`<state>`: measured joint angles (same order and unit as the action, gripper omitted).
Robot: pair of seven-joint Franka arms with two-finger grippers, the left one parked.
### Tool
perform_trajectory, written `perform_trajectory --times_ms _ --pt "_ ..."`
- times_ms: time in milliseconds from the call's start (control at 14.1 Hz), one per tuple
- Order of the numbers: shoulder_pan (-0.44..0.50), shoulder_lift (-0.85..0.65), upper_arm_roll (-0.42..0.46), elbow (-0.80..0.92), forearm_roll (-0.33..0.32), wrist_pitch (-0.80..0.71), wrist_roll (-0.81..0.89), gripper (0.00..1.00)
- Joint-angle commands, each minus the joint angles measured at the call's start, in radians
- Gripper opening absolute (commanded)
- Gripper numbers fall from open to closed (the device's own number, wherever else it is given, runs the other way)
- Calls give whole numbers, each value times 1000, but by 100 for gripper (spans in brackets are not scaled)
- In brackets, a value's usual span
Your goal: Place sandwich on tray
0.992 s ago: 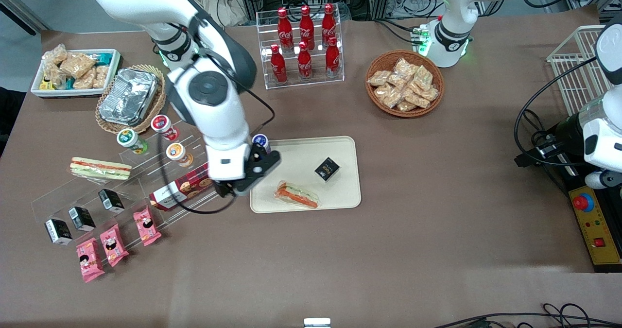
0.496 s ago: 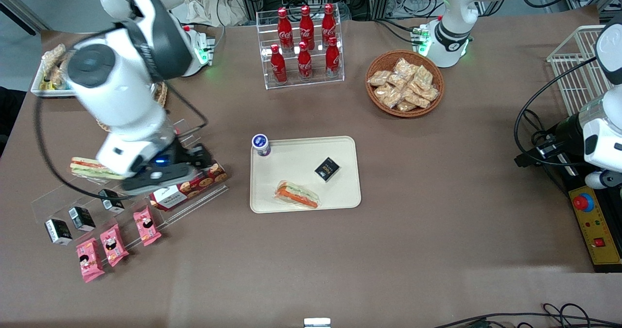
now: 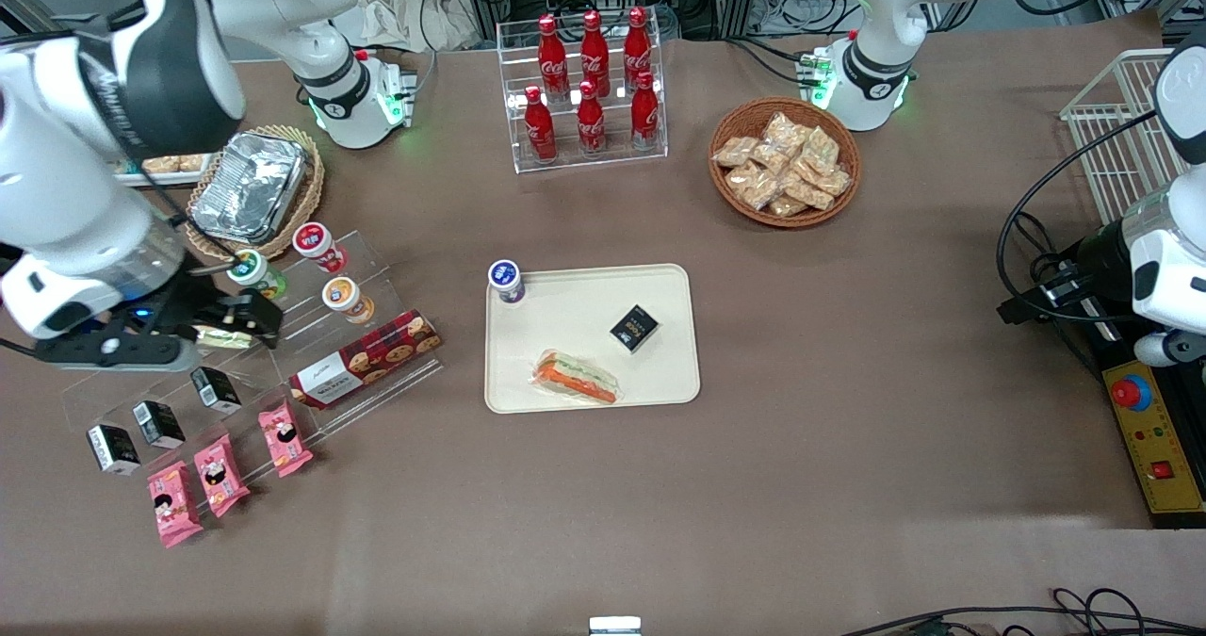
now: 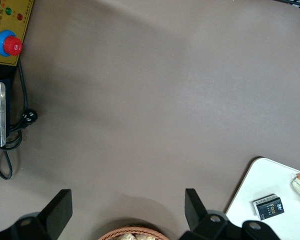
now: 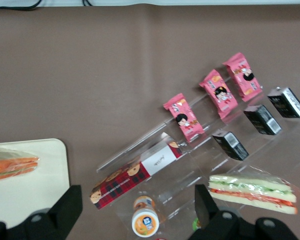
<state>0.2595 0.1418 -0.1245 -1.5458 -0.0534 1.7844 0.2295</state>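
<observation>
Clear-wrapped sandwich lying flat on tray; placement looking done. Tool hovering wide open and empty over the acrylic stand, needing only to be kept clear of it.

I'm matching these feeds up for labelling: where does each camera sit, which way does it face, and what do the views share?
Front view: high above the table, looking down; shows the right arm with its hand over the clear acrylic shelf.
Left wrist view: looks down on bare brown tablecloth; its own dark fingers frame the edge of the wicker basket, with the cream-beige rectangular plastic tray off to the right.
Right wrist view: looks down at the shelf, open fingers in frame.
Shared: all three show the tray; the clear-wrapped triangular sandwich on it appears in every view.
</observation>
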Motion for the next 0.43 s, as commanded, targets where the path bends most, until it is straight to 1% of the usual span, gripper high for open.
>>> perform_trajectory --times_ms 0,142,354 --pt "0 -24 -62 9 58 -52 5 100" --pt "-11 -24 -99 21 95 -83 -21 100" --pt "-11 -24 -165 23 130 -88 -129 100"
